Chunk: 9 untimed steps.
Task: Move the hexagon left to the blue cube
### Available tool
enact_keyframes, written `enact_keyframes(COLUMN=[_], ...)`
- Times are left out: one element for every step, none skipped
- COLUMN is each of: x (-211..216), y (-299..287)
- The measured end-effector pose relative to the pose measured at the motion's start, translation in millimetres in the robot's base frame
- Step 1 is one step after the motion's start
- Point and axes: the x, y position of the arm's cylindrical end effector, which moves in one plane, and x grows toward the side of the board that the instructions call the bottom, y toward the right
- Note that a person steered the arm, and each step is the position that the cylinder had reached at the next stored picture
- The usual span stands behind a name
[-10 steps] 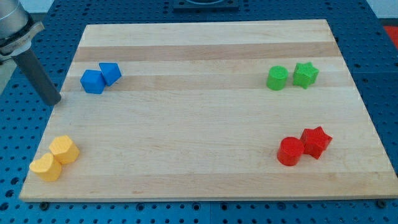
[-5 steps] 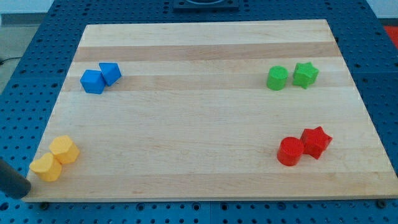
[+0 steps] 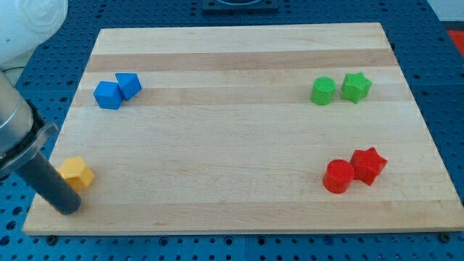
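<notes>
A yellow hexagon block [image 3: 77, 173] sits near the board's lower left corner. My tip [image 3: 67, 207] rests on the board just below and left of it, and the dark rod rises up and left from there. The rod covers the spot where a second yellow block lay, and that block does not show. A blue cube [image 3: 107, 95] sits at the upper left, touching another blue block [image 3: 129, 85] on its right. The hexagon is well below the blue pair.
A green cylinder [image 3: 323, 91] and a green star [image 3: 356, 87] sit at the upper right. A red cylinder [image 3: 338, 176] and a red star [image 3: 368, 164] sit at the lower right. The wooden board [image 3: 239, 145] lies on a blue perforated table.
The rod went from beside the blue blocks down past the board's lower left corner, then onto the board. It now hides the lower yellow block. No visible block has shifted.
</notes>
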Motion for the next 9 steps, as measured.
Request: enact_keyframes(x=[-13.6, -36.7, -73.3, -116.4, -94.6, -102.2, -107.9, -114.0, -156.4], y=[-2.1, 17.9, 21.1, 21.1, 25.8, -14.4, -35.6, -30.9, -19.7])
